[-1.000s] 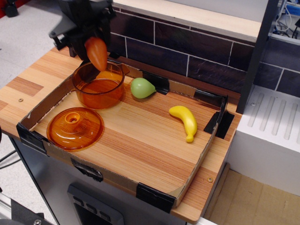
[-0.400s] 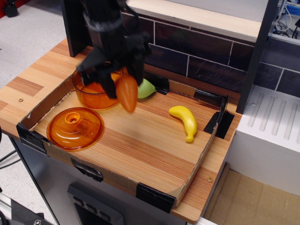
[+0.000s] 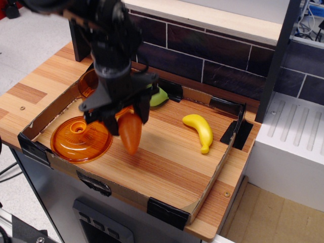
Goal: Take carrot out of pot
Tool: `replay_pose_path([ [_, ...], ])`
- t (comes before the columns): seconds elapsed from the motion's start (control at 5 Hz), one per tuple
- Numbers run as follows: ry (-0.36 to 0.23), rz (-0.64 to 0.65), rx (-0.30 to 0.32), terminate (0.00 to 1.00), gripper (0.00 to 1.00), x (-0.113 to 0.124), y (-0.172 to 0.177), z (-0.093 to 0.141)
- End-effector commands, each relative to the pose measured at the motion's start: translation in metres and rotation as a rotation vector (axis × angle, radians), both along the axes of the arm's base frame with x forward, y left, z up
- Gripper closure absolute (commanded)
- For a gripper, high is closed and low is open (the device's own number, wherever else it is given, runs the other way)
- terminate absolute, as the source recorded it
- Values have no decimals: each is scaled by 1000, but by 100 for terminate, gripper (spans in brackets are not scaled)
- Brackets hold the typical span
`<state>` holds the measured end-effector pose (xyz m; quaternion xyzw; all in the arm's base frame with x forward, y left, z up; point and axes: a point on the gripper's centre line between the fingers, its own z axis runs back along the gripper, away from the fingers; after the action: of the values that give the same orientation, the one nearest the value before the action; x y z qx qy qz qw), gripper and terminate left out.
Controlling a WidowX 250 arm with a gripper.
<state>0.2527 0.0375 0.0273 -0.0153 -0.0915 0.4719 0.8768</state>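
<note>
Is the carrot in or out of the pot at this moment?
Out. The gripper holds the carrot point-down above the tray floor, beside the lid, clear of the pot.

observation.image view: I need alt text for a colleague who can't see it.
A black gripper holds an orange toy carrot point-down over a cardboard-edged wooden tray, beside the flat orange lid. The amber pot sits behind the arm, a green pear and yellow banana to the right.

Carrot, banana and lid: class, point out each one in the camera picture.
carrot (image 3: 130, 135): the only camera view, middle of its orange body.
banana (image 3: 200, 131): same view, middle of its curve.
lid (image 3: 81, 137): same view, flat top beside the knob.
</note>
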Motion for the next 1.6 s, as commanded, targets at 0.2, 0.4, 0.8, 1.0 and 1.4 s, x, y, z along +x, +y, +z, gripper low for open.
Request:
replay_pose_path([
  [0.2,-24,-59,-47,0,100,-11,-1,-7],
  [0.4,-43,-34,-52,0,0,-8,-2,-4],
  [0.8,-73,-1,-46,0,0,-5,1,11],
  [1.0,-118,38,-62,0,0,-2,-2,36],
  [1.4,-128,97,-144,0,0,6,-19,111],
])
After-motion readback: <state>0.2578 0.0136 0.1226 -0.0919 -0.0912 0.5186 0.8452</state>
